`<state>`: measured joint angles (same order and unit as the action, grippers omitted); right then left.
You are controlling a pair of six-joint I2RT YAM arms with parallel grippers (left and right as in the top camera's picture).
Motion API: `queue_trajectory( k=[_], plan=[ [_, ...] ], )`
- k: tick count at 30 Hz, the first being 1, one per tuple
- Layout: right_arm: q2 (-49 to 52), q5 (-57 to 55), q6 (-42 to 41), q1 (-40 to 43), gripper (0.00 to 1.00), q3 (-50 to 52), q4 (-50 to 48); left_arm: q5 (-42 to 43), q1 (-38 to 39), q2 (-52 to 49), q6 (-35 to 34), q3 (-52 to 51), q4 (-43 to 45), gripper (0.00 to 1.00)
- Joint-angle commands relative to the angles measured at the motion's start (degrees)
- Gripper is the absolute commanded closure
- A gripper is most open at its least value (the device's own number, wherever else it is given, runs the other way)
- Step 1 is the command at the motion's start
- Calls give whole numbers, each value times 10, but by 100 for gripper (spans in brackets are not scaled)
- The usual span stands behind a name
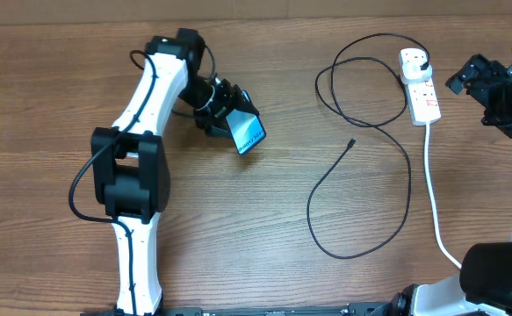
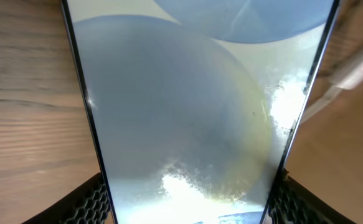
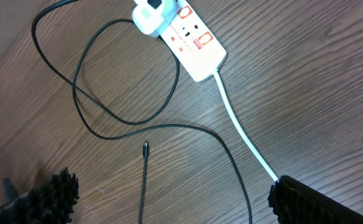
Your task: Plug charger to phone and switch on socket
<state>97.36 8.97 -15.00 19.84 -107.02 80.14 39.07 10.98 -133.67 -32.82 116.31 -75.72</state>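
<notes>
- The charger [image 1: 309, 206] sprawls in a loose loop across the middle of the bench [image 1: 238, 246]. Its connector tip [image 1: 351, 141] lies free, which looks like the next thing to fetch.
- Left of centre, the left pincer [image 1: 227, 116] pinches the phone [image 1: 248, 133] across its width. The phone is held tilted, probably to offer its port to the cable.
- Near the far right corner lies the socket [image 1: 421, 88], with the charger's plug [image 1: 414, 61] already seated in it. The right pincer [image 1: 484, 96] hovers just beside it, spread wide and empty, apparently ready for cable or switch.
</notes>
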Motion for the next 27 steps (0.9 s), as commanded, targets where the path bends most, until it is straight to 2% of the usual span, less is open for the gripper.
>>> queue_trajectory(
  k=[1,6,13,16,17,22,27],
  plan=[
    [2,-4,-2,0,0,-14,-4,-115,23,0,16,16,-10,35],
    [2,-4,-2,0,0,-14,-3,-171,40,0,16,16,-15,35],
    [2,-4,-2,0,0,-14,-4,-174,40,22,53,16,-36,37],
    [2,-4,-2,0,0,-14,-4,-218,40,44,56,16,-42,36],
    [2,-4,-2,0,0,-14,-4,-261,41,57,56,16,-47,36],
    [2,-4,-2,0,0,-14,-3,-363,50,73,43,16,-71,36],
    [2,-4,-2,0,0,-14,-3,-393,67,73,35,16,-81,35]
  ],
)
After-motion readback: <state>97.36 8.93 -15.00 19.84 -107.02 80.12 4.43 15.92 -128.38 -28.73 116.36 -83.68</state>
